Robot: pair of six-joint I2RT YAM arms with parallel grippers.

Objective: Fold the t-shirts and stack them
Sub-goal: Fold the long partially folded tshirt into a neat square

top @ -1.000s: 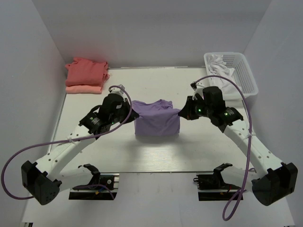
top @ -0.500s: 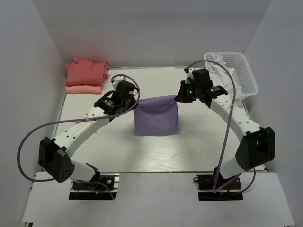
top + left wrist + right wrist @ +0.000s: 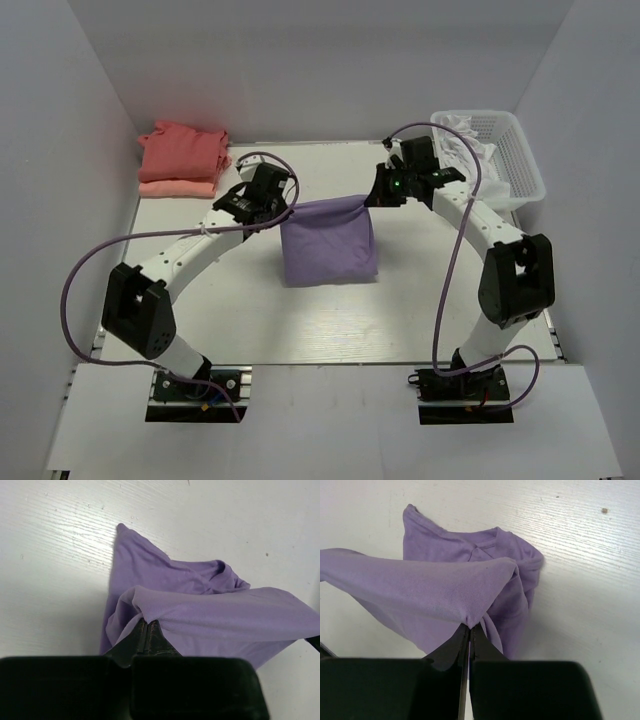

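Shows purple shirt (image 3: 328, 248) at mid-table (image 3: 300, 330), raised by its upper edge and drawn taut between left gripper (image 3: 287, 212) and right gripper (image 3: 372, 200). Hangs from that edge as a smooth sheet, lower part resting on the table. In both wrist views, shows jaws pressed together on a pinch of purple cloth, one at each end of the raised edge, with the collar part of the shirt lying on the table beneath.

Just changed: edge lowered a little and carried toward the far side, slack taken out of the cloth. Reads as a fold under way rather than finished. Leaves the held edge to be laid down and the shirt to be added to the stack.

Against the view one second earlier: held edge lower and farther from the arm bases, and both arms reaching much farther out over the table. Puts a flat hanging panel in place of the squat, bunched block with collar showing on top. Against the view half a second earlier: only slightly farther back.

Unmoved throughout: red shirt (image 3: 183, 148) folded on pink shirt (image 3: 176, 188) at far left, and basket (image 3: 520, 150) at far right.
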